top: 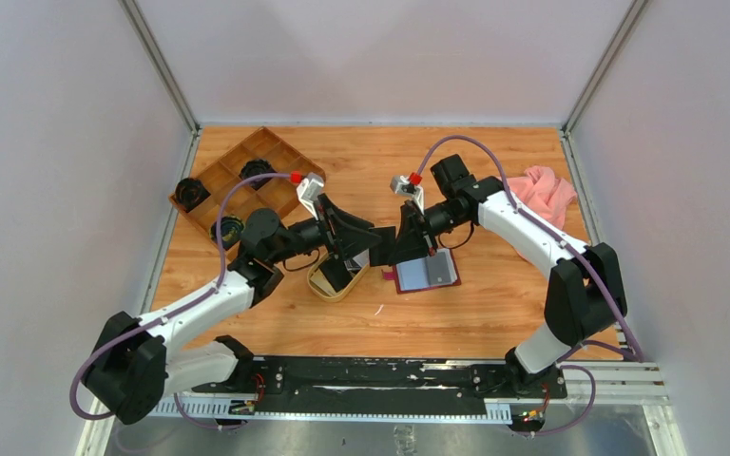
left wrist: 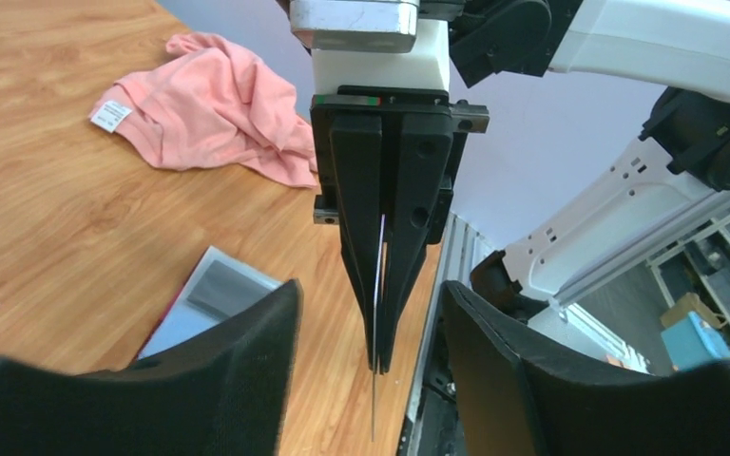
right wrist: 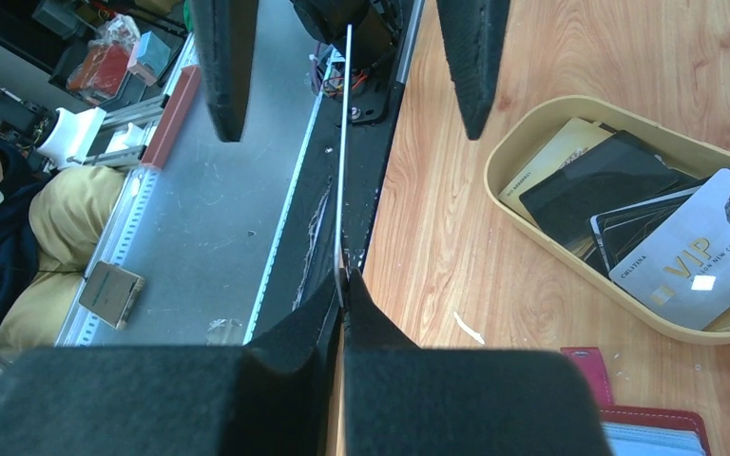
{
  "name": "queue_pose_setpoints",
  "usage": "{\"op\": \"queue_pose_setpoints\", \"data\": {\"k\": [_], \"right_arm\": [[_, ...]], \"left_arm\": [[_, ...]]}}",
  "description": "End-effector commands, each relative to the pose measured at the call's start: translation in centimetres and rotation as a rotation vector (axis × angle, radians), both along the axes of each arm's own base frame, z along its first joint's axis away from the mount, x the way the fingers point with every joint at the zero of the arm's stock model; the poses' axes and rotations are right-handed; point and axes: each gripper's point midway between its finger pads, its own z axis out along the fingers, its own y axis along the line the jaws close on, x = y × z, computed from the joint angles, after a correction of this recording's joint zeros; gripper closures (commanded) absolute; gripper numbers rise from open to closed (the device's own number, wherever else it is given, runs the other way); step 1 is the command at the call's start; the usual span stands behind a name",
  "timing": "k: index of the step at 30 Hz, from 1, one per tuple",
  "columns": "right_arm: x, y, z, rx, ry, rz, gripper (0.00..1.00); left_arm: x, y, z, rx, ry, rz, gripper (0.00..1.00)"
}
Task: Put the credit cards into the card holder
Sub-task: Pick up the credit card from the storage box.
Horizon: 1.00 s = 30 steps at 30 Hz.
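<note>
Wooden table (top: 494, 313) | right fingers (left wrist: 356, 209) pinch credit card (right wrist: 345, 142) edge-on | left fingers (left wrist: 247, 370) spread, flanking it, not touching

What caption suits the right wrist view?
Right hand holds a thin card edge-on between the open left hand's fingers, near an oval tan tray of cards.

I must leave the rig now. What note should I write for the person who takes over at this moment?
Left gripper: open, fingers either side of the card, not touching it.
Right gripper: shut on one card, held on edge.
Holder: open on the table, beside the tray.
Tray: several cards inside.
Done: one card picked up. Left: put it in the holder, then the rest.
</note>
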Motion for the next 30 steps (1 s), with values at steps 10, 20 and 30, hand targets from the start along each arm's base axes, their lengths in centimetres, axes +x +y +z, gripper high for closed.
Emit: {"op": "queue_pose_setpoints", "data": {"k": [10,20,30], "right_arm": [[0.4,-0.1,-0.7,-0.058,-0.075,0.003,0.74],[7.7,-7.5,-3.4,-0.308,-0.194,-0.314,0.55],[10.6,-8.7,-9.2,-0.408,0.088,-0.491,0.87]], "left_arm": [[-0.2,-0.7,0.2,-0.03,0.002,-0.065,1.0],[3.9,-1.4,-5.1,0.026,0.097,0.047,1.0],[6.0,-2.2,-7.5,-0.224,0.195,0.158,1.0]]}}
